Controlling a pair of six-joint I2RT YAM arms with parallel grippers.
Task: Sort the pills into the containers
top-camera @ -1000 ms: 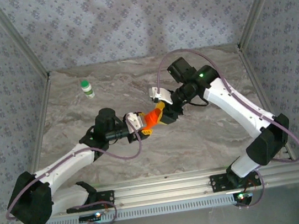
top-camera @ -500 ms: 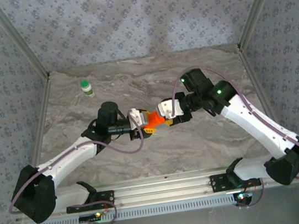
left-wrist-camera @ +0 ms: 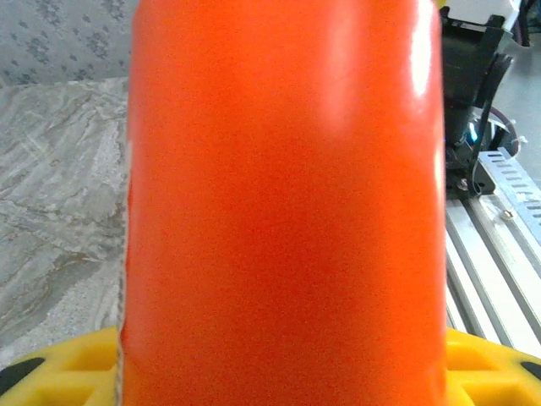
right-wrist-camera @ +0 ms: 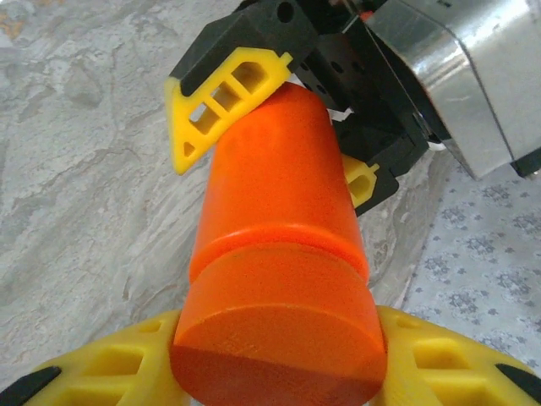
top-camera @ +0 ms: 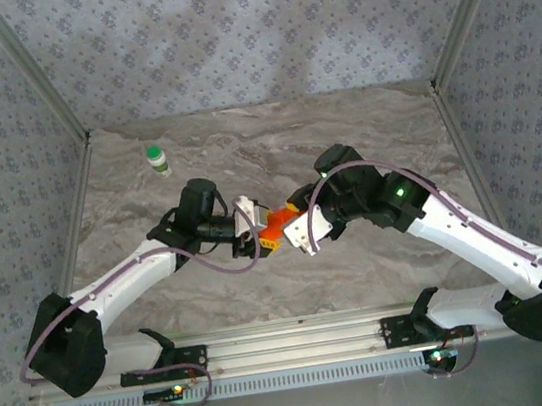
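Pill bottle [top-camera: 276, 224] | mid-frame, above tabletop [top-camera: 363, 139] | left pincer [right-wrist-camera: 292, 139] clamps barrel | right pincer [right-wrist-camera: 279, 372] closed round cap [right-wrist-camera: 279, 330] | likely light, rigid, slick plastic; grip barrel squarely, cap by rim

The table [top-camera: 373, 138] has a marbled grey-and-beige top, walled on three sides by patterned panels. A small white bottle [top-camera: 157, 161] with a green cap stands upright on it near the far left corner, well apart from the middle of the surface.
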